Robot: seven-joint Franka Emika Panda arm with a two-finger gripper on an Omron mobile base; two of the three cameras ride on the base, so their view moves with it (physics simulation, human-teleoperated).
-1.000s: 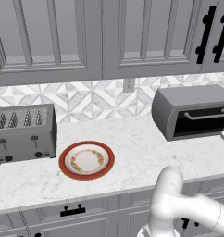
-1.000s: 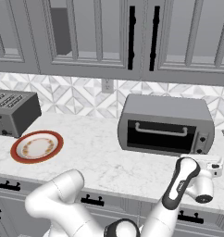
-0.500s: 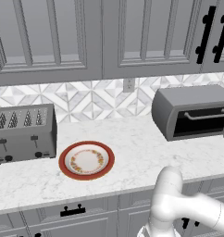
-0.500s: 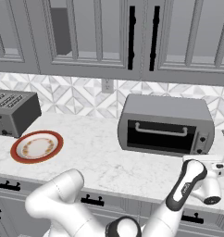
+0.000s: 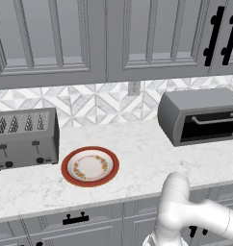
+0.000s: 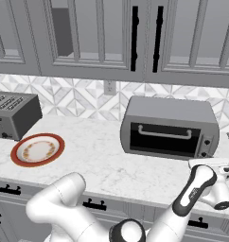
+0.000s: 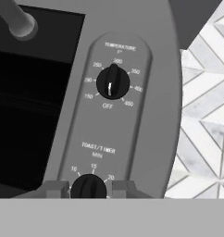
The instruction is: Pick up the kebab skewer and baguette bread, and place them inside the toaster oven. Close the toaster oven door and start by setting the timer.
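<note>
Now the gripper [image 7: 88,187] is pinched on the timer knob [image 7: 88,189] at the bottom of the toaster oven [image 6: 169,126]'s control panel, one finger tip on either side of it — a grip, I'd say, not a hover. Above that knob sits the temperature dial [image 7: 112,83]. The toaster oven door [image 6: 163,138] looks closed, its silver bar handle across the dark glass. Left of the oven the plate [image 6: 38,149] holds neither skewer nor baguette, so presumably both are inside, though the glass is too dark to tell. The risk: so shallow a hold could slip off the knob as the wrist turns, leaving the timer unset.
</note>
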